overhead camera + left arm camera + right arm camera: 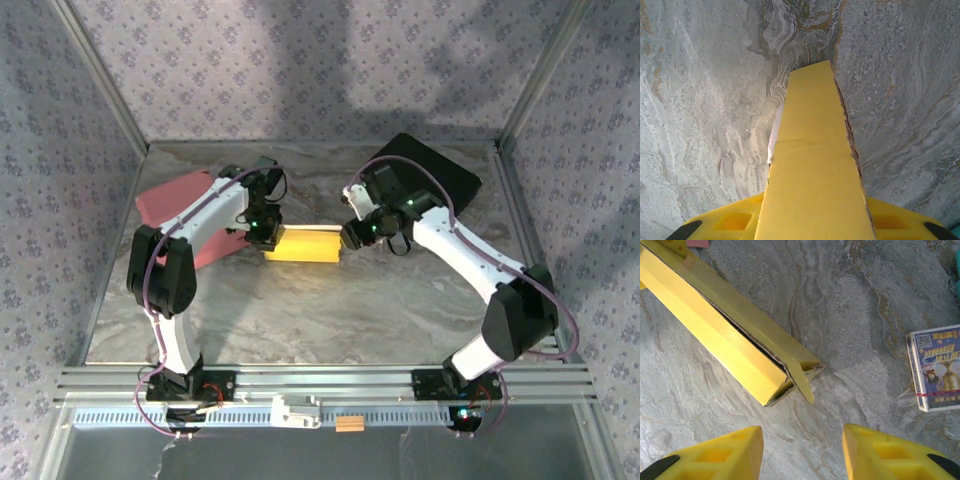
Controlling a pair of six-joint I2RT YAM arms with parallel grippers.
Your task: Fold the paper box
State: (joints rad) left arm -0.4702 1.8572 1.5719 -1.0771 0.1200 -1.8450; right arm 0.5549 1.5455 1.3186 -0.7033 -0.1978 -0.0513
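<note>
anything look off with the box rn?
Yes. At the end of the yellow box nearest the open right gripper, the end flap sticks out untucked, and the long seam beside it gapes, showing a dark gap. It looks only partly folded.
</note>
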